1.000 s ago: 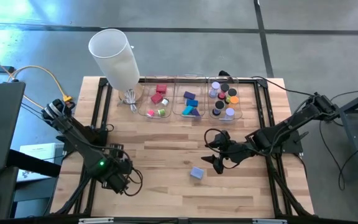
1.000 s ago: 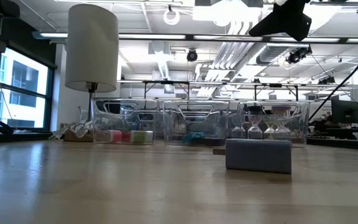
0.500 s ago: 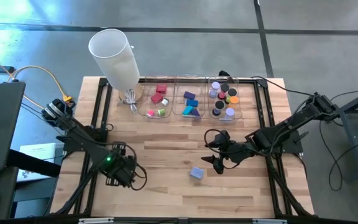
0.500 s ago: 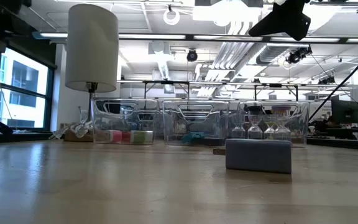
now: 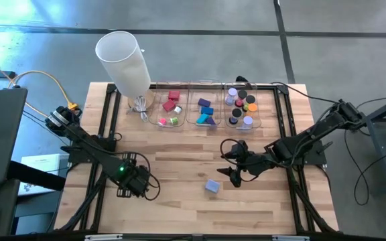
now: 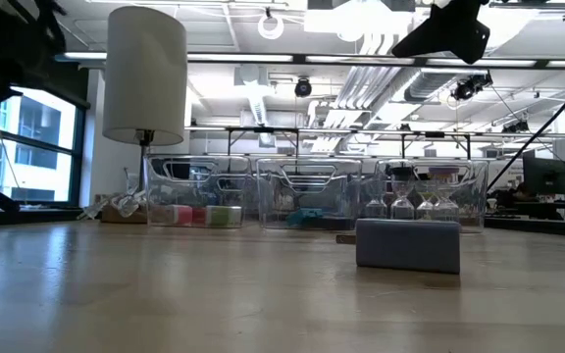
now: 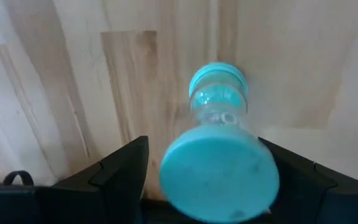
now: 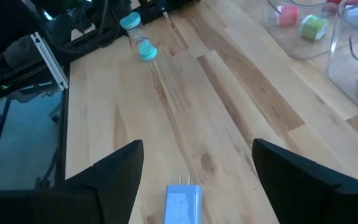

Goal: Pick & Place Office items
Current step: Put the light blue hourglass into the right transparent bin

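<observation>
My left gripper (image 5: 139, 185) is near the table's front left and is part open around a teal stick (image 7: 219, 124), a clear piece with teal end caps. The stick also shows in the right wrist view (image 8: 139, 38). My right gripper (image 5: 230, 175) is open and empty, hovering just right of and above a lavender-blue block (image 5: 212, 186). The block lies flat on the table and also shows between the fingers in the right wrist view (image 8: 183, 204) and in the low view (image 6: 407, 245). Other coloured pieces lie in three clear bins (image 5: 205, 111) at the far edge. My left gripper has the teal stick's near end cap (image 7: 219, 180) between its two open fingers. The stick points forward, away from the fingers and along them. Its far end (image 8: 146, 53) slants down toward the table. I cannot tell whether that end touches the wood.
A tall white cylinder (image 5: 122, 59) stands at the far left corner, next to the bins. The red and green pieces are in the left bin (image 5: 169, 111) and the round rolls in the right bin (image 5: 241, 106). Bare wood lies between the two grippers.
My left gripper has moved down toward the teal stick. The arm now shows at the low view's upper left. My right gripper and the block have kept still.
</observation>
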You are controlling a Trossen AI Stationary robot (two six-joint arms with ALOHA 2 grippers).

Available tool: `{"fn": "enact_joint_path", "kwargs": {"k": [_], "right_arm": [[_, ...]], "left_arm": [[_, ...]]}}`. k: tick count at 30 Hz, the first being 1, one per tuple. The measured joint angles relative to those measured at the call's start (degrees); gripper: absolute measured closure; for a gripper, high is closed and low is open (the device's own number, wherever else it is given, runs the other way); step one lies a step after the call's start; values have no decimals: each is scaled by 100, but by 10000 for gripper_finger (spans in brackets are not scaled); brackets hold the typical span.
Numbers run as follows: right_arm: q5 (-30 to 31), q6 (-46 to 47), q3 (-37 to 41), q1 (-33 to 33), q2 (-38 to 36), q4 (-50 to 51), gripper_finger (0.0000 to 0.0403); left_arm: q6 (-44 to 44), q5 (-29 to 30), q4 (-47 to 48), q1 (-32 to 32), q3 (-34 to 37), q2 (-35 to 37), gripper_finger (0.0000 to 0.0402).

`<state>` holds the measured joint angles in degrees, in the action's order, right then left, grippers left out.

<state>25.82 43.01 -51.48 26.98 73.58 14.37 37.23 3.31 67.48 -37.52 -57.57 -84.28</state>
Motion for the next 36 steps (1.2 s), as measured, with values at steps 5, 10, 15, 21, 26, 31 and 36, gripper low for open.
{"fn": "enact_joint_path", "kwargs": {"k": [5,10,15,21,26,31,36], "right_arm": [[273,-86,0,1,0,0,114],[477,-127,0,0,0,0,114],[477,-127,0,-2,0,-1,114],[467,-126,0,-2,0,0,114],[409,-125,0,2,0,-2,114],[257,-108,0,2,0,-3,114],[78,-269,0,9,38,-42,114]], "left_arm": [[30,107,-190,61,47,-1,131],[15,-54,-203,113,47,-1,131],[9,-162,-251,195,47,-1,148],[21,-153,-306,297,47,-1,210],[9,-213,-364,341,47,-1,217],[-24,-50,-688,340,37,3,217],[-347,234,-1323,604,12,5,217]]}}
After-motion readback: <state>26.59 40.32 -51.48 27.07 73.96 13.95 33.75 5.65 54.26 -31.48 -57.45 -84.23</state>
